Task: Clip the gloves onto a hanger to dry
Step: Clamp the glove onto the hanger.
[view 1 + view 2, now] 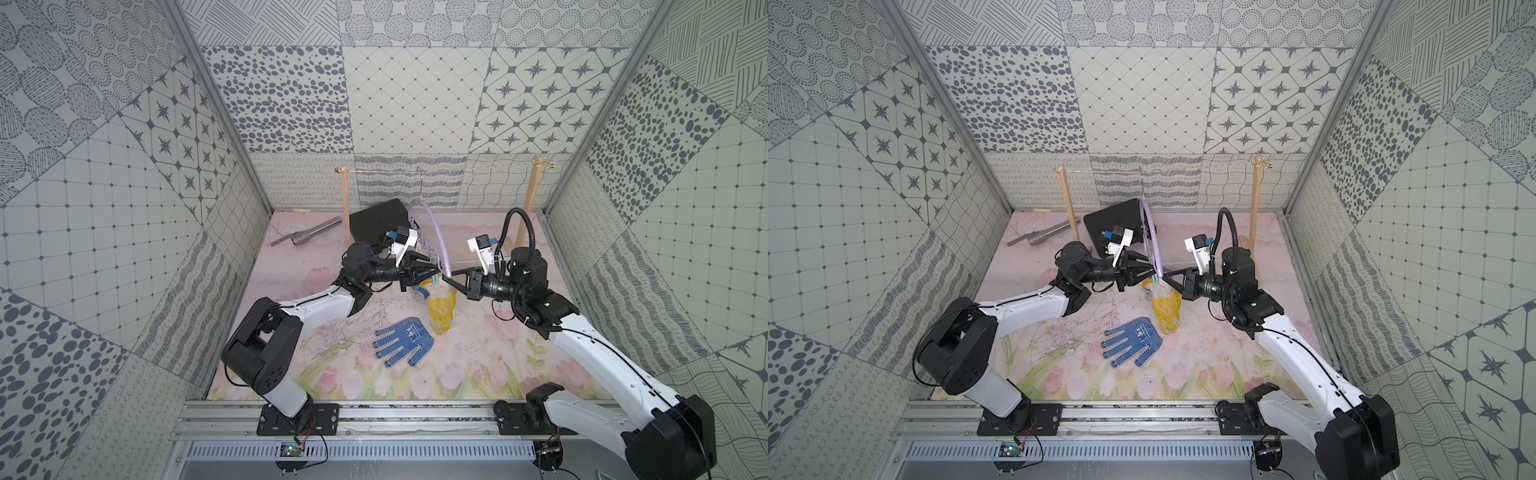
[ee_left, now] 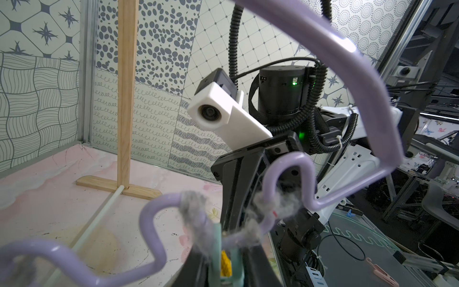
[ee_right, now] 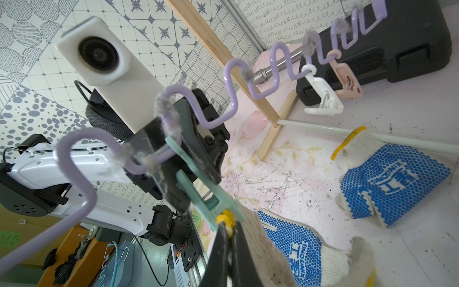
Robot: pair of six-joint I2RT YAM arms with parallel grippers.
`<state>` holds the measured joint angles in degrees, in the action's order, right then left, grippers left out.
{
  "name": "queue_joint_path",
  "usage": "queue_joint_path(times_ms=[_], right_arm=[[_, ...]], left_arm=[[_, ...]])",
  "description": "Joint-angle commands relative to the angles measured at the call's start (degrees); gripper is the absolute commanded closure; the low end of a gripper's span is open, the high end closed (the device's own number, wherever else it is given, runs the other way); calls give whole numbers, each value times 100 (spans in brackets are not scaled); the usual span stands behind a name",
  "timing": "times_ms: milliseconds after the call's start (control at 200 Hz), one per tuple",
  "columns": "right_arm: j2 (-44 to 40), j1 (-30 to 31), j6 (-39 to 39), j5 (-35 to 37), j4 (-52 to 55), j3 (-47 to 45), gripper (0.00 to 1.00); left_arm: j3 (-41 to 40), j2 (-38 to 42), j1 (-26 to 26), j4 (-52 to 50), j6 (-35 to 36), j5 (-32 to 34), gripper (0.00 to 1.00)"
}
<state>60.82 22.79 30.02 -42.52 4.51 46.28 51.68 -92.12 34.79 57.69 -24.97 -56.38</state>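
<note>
Slippage worries us most: our left gripper (image 1: 428,272) clenches the green peg (image 3: 210,200) on the hanger (image 2: 365,72), our right gripper (image 3: 226,231) pinches the yellow-dotted glove (image 1: 441,309) by its cuff at the peg's mouth, glove dangling beneath; a shallow bite would drop it.

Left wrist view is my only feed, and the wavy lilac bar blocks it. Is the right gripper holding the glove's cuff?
Observer: Yes, the right gripper is shut on the yellow cuff edge of the off-white knitted glove with yellow dots, right at the mint-green plastic peg.
Operator: Any glove waiting on the floral table?
Observer: A blue-dotted knitted glove lies flat there, unclipped.
Operator: Spare pegs?
Observer: A white plastic peg and a pink plastic peg hang empty on the lilac plastic hanger.
</note>
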Motion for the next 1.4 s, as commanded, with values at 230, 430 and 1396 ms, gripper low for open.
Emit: queue_joint_path(times_ms=[230, 430, 1396], right_arm=[[-34, -23, 48, -77, -362, 189, 100], [-20, -53, -37, 20, -259, 166, 87], [-225, -57, -665, 2064, 1451, -400, 52]], left_arm=[[27, 8, -26, 438, -191, -188, 64], [-178, 71, -53, 753, -314, -77, 0], [-1406, 3111, 178, -4915, 837, 4913, 0]])
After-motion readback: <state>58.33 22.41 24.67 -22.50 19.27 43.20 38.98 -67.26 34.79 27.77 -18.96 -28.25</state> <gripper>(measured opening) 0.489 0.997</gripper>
